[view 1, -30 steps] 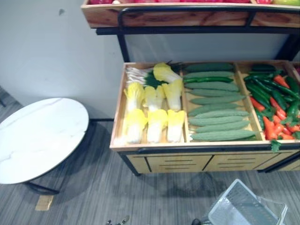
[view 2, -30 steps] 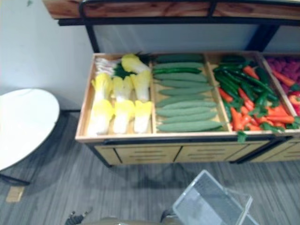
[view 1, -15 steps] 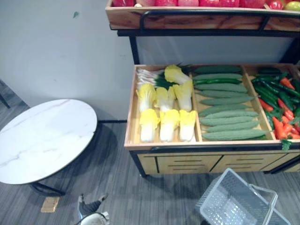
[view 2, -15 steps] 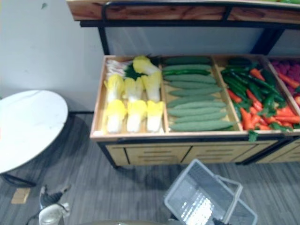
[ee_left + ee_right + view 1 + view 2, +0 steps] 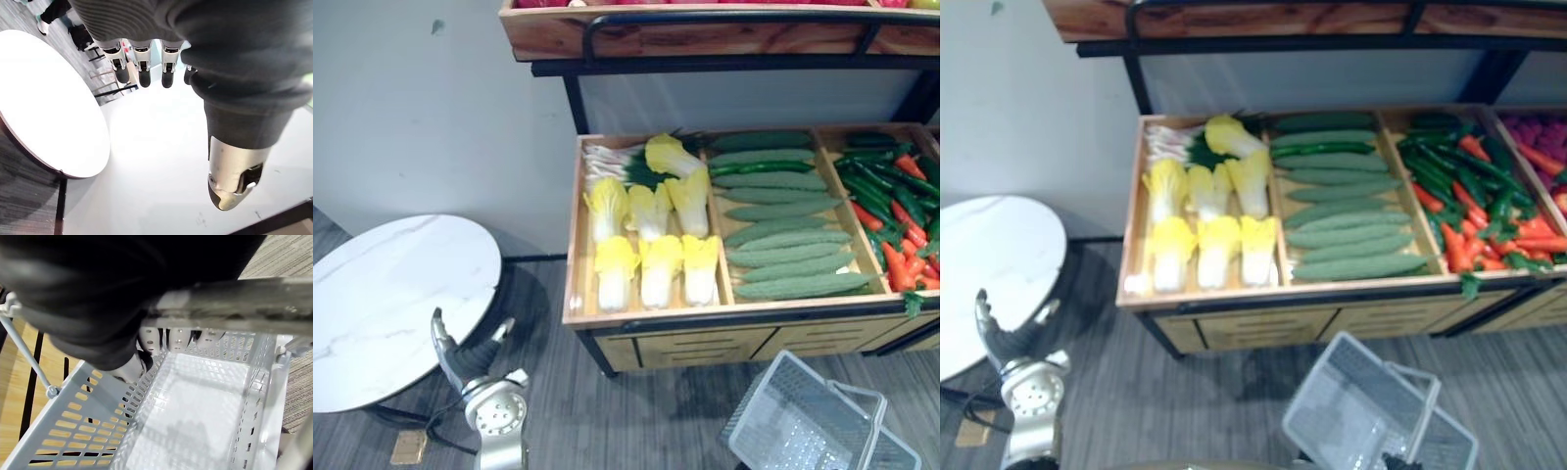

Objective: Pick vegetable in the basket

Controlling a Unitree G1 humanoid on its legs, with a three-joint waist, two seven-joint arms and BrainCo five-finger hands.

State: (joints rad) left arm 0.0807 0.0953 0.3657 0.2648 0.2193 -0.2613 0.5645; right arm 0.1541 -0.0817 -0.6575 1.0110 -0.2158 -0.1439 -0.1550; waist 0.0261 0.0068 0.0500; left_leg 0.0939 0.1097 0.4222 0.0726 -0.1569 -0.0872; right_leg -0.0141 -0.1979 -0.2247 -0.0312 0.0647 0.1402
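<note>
Within the last second the left hand (image 5: 470, 360) had come up from the bottom edge of the head views. It now stood raised over the grey floor, just beside the near right edge of the round white marble-patterned table (image 5: 391, 304), still well apart from the vegetables. The whole picture had also shifted a little, so the camera had moved too, not the stand. For the task this meant, in my judgement, that the reach was only beginning and nothing was picked yet. The yellow-and-white Chinese cabbages (image 5: 651, 269), the long bumpy green cucumbers (image 5: 783, 235) and the mixed green and orange-red peppers (image 5: 891, 206) all lay in their compartments of the light wooden display stand (image 5: 705, 318): cabbages left, cucumbers in the middle, peppers right. The pale grey perforated plastic basket (image 5: 798, 421) hung near and to the right, in front of the stand. The left wrist view added what the head views could not tell: the fingers (image 5: 142, 68) were straight, the thumb was apart, and the hand held nothing. The right wrist view showed the right hand (image 5: 178, 339) with its fingers curled round the basket's grey handle (image 5: 244, 308), and the basket floor under it was bare, without any vegetable.
</note>
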